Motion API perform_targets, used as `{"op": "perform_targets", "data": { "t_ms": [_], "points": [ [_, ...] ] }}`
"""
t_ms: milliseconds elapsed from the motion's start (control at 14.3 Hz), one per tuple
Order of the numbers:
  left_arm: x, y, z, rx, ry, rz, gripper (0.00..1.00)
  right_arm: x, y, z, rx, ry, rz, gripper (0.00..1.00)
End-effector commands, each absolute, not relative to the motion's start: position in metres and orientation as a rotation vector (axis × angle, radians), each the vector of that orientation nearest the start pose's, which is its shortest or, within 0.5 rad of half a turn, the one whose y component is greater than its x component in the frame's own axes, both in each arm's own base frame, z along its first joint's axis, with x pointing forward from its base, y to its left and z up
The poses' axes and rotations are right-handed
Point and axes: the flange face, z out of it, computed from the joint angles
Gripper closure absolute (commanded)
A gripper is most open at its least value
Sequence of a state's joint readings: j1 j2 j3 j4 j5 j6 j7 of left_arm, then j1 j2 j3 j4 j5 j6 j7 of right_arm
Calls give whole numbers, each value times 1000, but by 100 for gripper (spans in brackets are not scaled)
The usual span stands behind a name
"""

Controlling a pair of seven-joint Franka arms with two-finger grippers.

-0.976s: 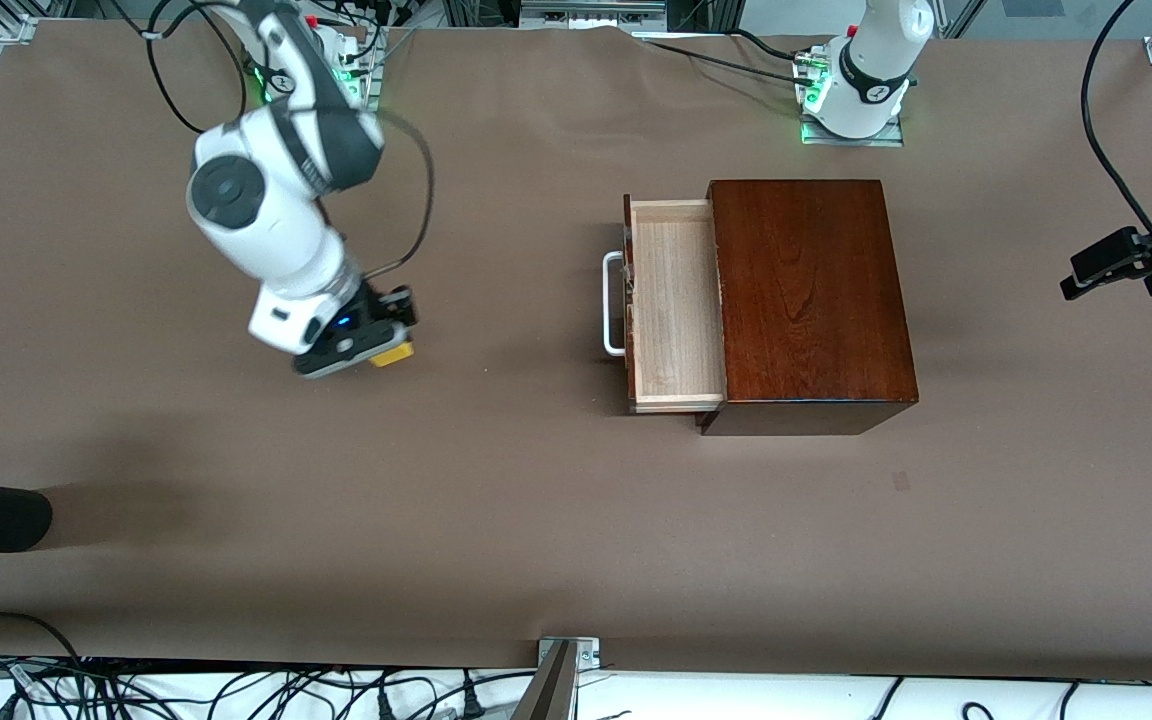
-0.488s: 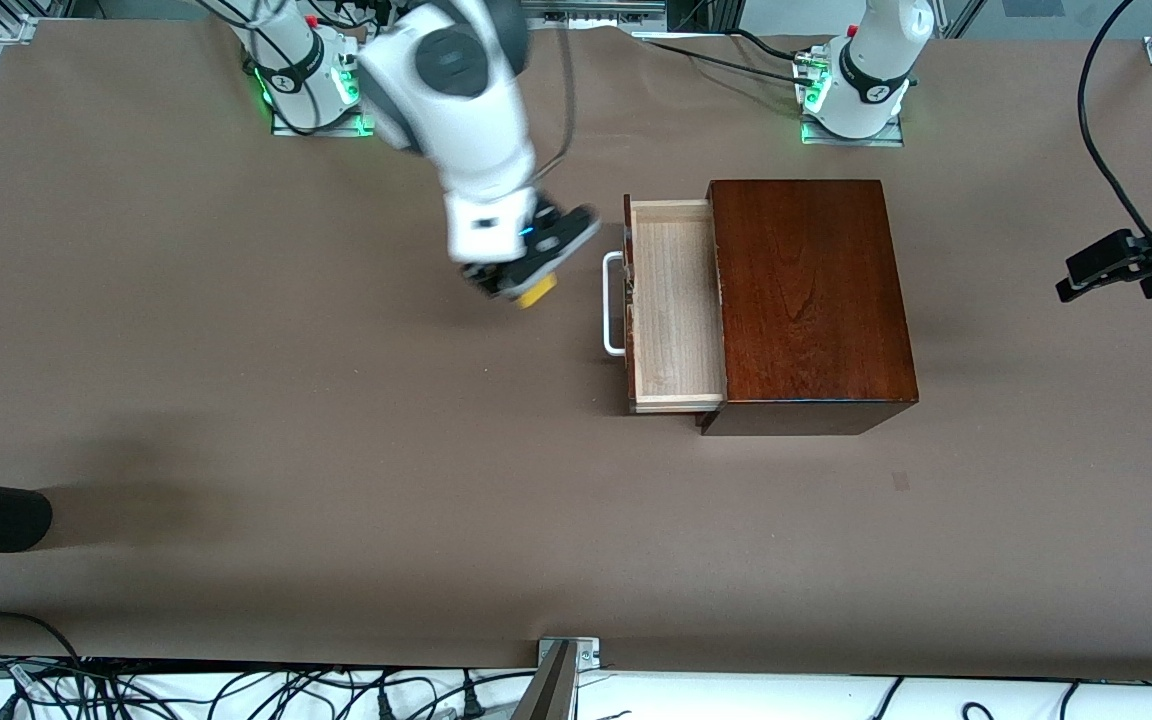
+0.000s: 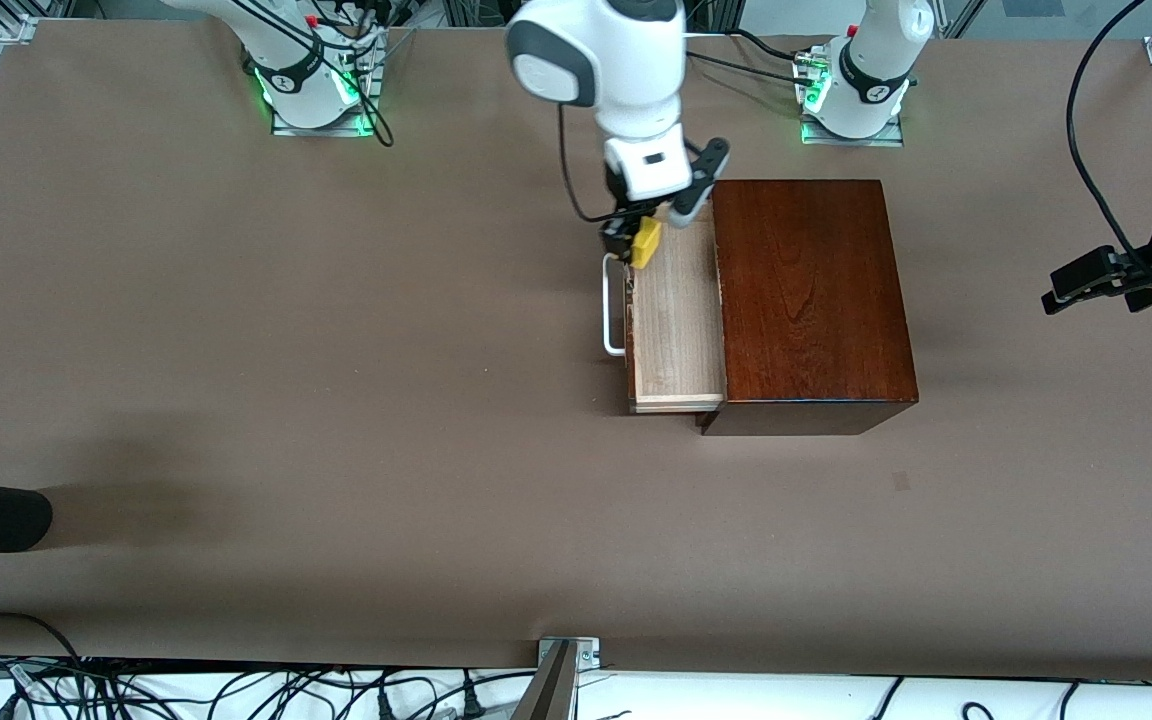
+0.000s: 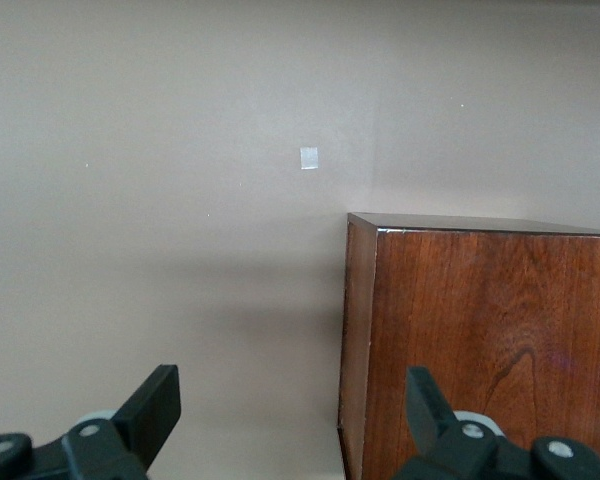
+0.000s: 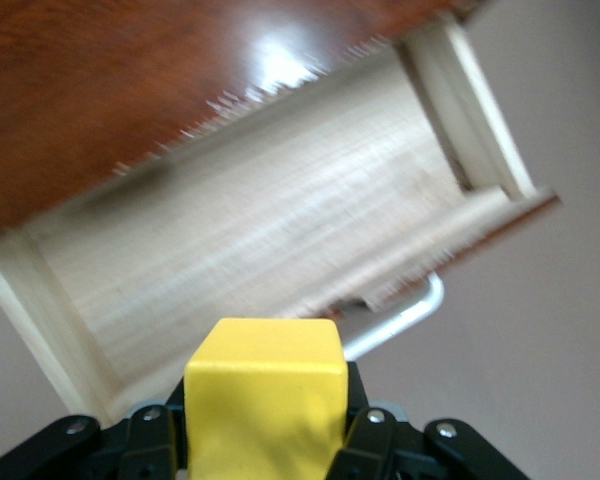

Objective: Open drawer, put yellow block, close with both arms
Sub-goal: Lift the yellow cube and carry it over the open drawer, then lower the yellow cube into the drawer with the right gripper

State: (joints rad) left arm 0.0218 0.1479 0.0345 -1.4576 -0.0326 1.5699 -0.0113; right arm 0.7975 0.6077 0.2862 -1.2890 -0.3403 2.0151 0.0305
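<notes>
The drawer (image 3: 676,320) stood open. The yellow block (image 3: 647,243) was clamped in the right gripper (image 3: 648,240) over the tray's front edge; release and closing remained. The left gripper (image 3: 1101,280), jaws wide, waited beside the box (image 3: 811,300).

A brown table (image 3: 336,450) carries a dark mahogany box (image 3: 811,300) toward the left arm's end, its light-wood drawer (image 3: 676,330) pulled open toward the right arm's end. Both arm bases stand along the edge farthest from the front camera.
</notes>
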Motion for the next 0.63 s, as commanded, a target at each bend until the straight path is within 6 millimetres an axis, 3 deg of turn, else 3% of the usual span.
{"op": "perform_targets", "data": {
  "t_ms": [0, 279, 557],
  "points": [
    [603, 24, 599, -3186, -85, 54, 0, 399, 651, 408, -2641, -1807, -361, 100],
    [602, 24, 599, -3186, -84, 57, 0, 379, 671, 373, -2558, -1955, -331, 100],
    [603, 25, 599, -3187, -87, 52, 0, 383, 671, 335, -2435, -2155, -274, 100]
  ]
}}
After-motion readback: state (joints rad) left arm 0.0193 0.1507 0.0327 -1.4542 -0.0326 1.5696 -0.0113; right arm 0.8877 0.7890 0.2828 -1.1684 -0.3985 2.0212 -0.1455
